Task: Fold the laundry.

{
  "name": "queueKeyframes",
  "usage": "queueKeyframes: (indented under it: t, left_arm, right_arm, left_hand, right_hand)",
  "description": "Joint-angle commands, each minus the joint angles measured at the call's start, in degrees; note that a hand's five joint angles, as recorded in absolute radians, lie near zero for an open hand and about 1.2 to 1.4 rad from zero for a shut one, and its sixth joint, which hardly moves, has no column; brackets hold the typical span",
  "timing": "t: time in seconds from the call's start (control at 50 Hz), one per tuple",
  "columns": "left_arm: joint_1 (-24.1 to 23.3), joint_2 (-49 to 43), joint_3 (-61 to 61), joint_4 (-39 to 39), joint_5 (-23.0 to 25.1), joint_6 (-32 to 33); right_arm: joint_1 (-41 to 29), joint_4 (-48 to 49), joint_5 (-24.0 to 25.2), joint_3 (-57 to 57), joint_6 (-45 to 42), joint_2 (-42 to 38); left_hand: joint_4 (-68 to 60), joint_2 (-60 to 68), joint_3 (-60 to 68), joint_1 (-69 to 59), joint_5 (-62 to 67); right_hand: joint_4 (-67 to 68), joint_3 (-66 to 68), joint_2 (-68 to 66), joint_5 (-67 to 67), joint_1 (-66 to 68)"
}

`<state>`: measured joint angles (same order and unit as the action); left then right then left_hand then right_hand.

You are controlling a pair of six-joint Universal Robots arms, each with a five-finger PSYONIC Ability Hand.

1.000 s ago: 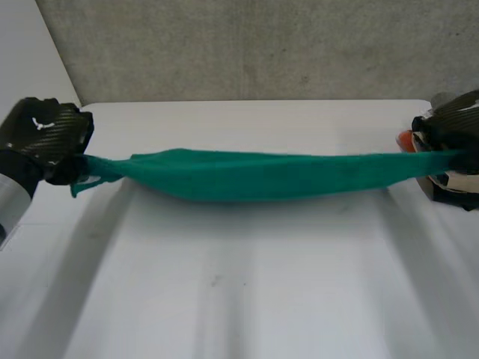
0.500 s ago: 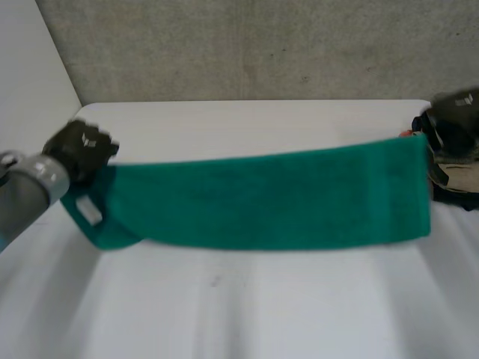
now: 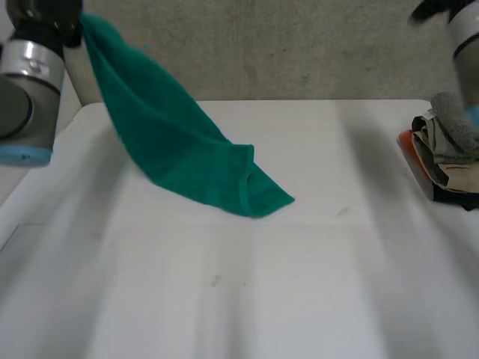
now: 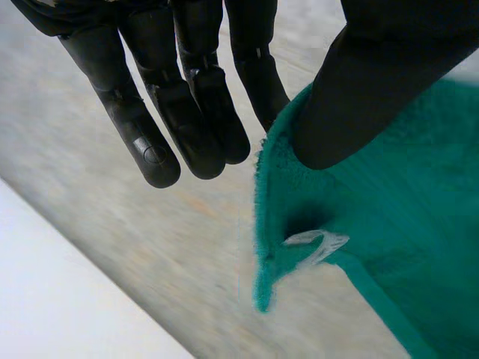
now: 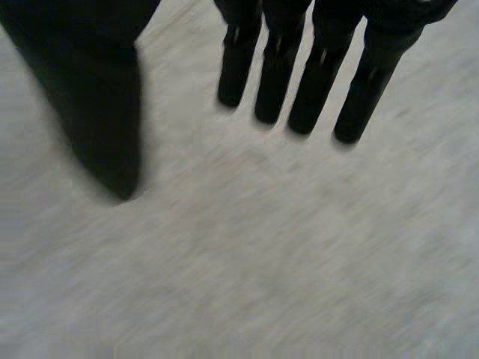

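The green towel [image 3: 179, 149] hangs slantwise from the raised left hand [image 4: 187, 112] at the table's [image 3: 299, 284] far left corner, its lower end lying crumpled on the tabletop near the middle. In the left wrist view the thumb [image 4: 337, 112] presses a towel corner, just beside a white tag [image 4: 314, 243], against the straight fingers, so the hand pinches it. The right hand [image 5: 277, 75] is held high with fingers straight, thumb spread apart and nothing in it, its arm [image 3: 464, 30] above a clothes pile [image 3: 449, 153] at the table's right edge.
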<state>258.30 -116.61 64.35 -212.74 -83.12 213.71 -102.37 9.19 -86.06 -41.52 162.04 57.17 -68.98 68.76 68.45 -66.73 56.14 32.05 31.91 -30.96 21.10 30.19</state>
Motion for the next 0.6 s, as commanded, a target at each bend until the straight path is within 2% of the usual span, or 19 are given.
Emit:
queueKeyframes:
  t: [0.02,0.14,0.28,0.42,0.56,0.6]
  left_arm:
    - [-2.5,10.4,12.2,1.4,3.7,-0.5]
    - [-3.9,20.5,18.0,1.4,5.6,-0.9]
    - [-5.5,31.6,22.7,1.8,6.9,-0.9]
    - [-9.1,40.2,26.0,2.1,8.2,-1.5]
    - [-11.2,46.1,28.5,1.8,8.3,-3.6]
    - [-11.2,46.9,28.9,1.8,8.4,-3.7]
  right_arm:
    - [-2.4,-12.3,6.3,-0.2,-0.1,-4.7]
    - [-3.8,-17.8,12.7,1.6,0.0,-9.5]
    - [-11.1,-21.6,16.0,6.3,0.3,-17.2]
    - [-16.7,-21.5,16.8,12.1,3.3,-25.1]
    - [-21.7,-21.3,15.2,23.6,6.0,-36.6]
    - [-22.1,-21.4,14.2,26.7,5.9,-39.7]
  left_hand:
    - [-11.0,11.2,11.5,-13.3,13.9]
    - [-11.0,11.2,11.5,-13.3,13.9]
    - [-11.0,11.2,11.5,-13.3,13.9]
    - [-11.0,11.2,11.5,-13.3,13.9]
    - [-11.0,11.2,11.5,-13.3,13.9]
    - [-11.0,11.2,11.5,-13.3,13.9]
  right_hand:
    - [-22.0,-21.9,21.0,-21.1,-20.2]
    - [-22.0,-21.9,21.0,-21.1,-20.2]
    - [-22.0,-21.9,21.0,-21.1,-20.2]
    - [-22.0,-21.9,21.0,-21.1,-20.2]
    - [-21.3,-21.2,20.2,-20.4,-19.4]
    - [-7.9,-7.8,6.8,-7.0,-6.0]
